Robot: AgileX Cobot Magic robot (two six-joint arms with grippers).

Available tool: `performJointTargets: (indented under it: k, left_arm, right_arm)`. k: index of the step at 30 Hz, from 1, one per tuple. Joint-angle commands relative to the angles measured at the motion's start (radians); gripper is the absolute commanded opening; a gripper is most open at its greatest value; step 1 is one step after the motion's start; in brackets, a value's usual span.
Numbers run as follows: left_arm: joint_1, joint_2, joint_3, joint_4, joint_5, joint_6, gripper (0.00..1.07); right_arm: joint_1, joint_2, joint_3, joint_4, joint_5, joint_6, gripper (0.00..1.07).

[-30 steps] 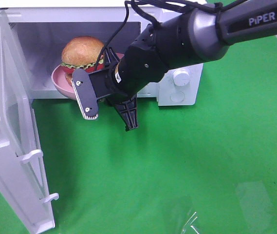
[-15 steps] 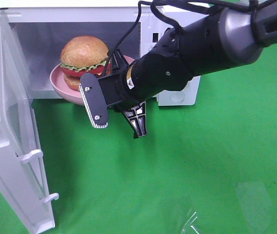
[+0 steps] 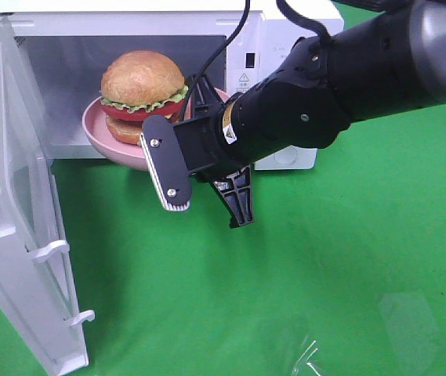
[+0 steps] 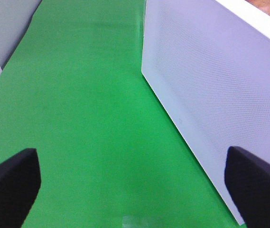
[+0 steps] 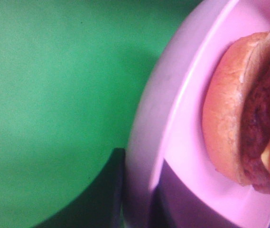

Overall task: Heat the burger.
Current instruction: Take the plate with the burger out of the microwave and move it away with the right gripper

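Burger (image 3: 143,86) sits on a pink plate (image 3: 97,129), golden bun on top, green lettuce, red tomato and dark patty below. The plate is at the mouth of the white microwave (image 3: 281,31), partly over the front edge of its open cavity. Close up from the right wrist, the lower bun and patty rest on the plate's inside, with the pink rim running past them.

The right gripper (image 5: 137,190) has its fingers (image 5: 108,190) nearly together, clamped on the plate's rim, one dark finger under the edge and the other over it. From above, the thick black arm reaches in from the right, its wrist just in front of the plate.

The microwave door (image 3: 30,235) stands swung wide on the left. Outside that door hangs the left gripper (image 4: 132,183), its fingers (image 4: 9,183) spread far apart and holding nothing, above the green surface (image 3: 324,274).
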Motion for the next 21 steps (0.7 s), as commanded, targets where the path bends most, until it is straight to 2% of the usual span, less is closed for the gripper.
performJointTargets:
  k: [1,14,21]
  left_arm:
    - [0.002,-0.02,0.003,-0.001,-0.007,-0.002,0.98]
    - [0.002,-0.02,0.003,-0.001,-0.007,-0.002,0.98]
    - [0.002,-0.02,0.003,-0.001,-0.007,-0.002,0.98]
  right_arm:
    - [-0.009,-0.066,0.035,-0.006,-0.04,0.025,0.0]
    - [-0.009,-0.201,0.16,-0.006,-0.038,0.025,0.0]
    - [-0.009,-0.331,0.277,-0.006,-0.039,0.025,0.0]
